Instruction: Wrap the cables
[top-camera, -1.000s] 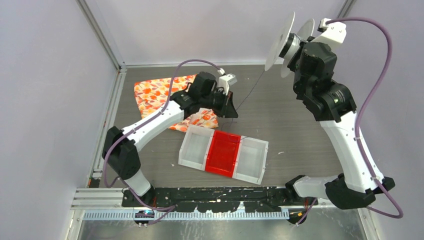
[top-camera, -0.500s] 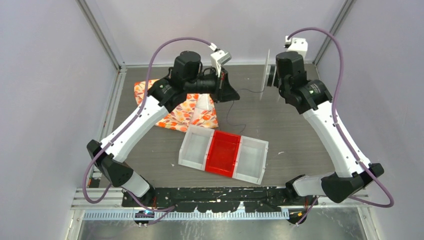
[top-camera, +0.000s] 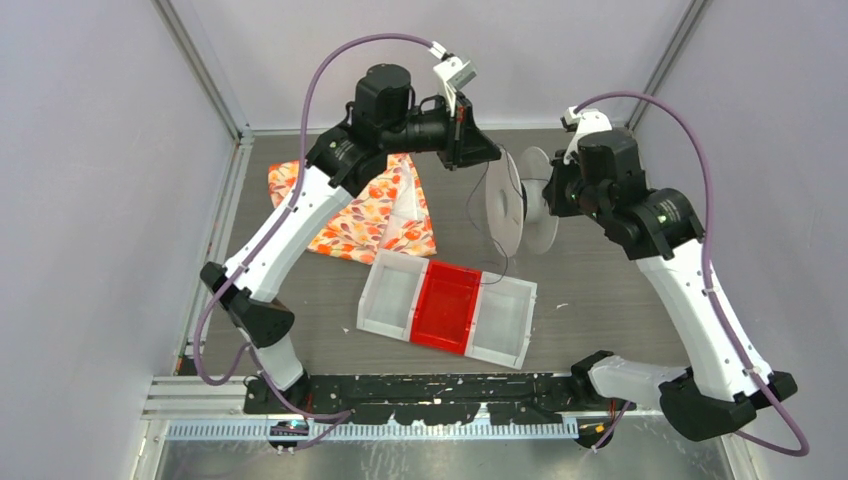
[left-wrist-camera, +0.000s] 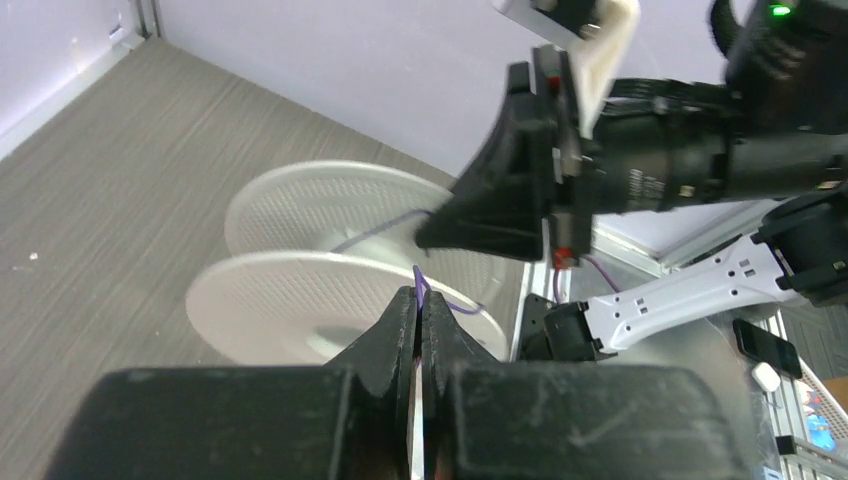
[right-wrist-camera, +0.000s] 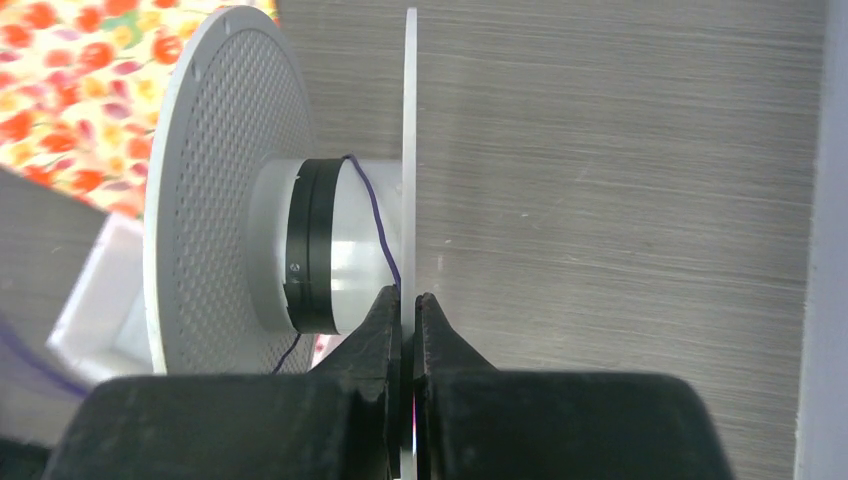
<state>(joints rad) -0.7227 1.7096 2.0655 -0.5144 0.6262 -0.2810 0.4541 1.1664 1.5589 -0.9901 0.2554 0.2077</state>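
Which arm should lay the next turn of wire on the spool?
Left. The left gripper is shut on the wire, which runs onto the spool's hub; the right gripper is shut on the spool's flange, so it's occupied holding it.

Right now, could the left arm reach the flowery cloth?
Probably yes: the cloth lies open beneath it, but the left gripper is shut on the cable and must let go first.
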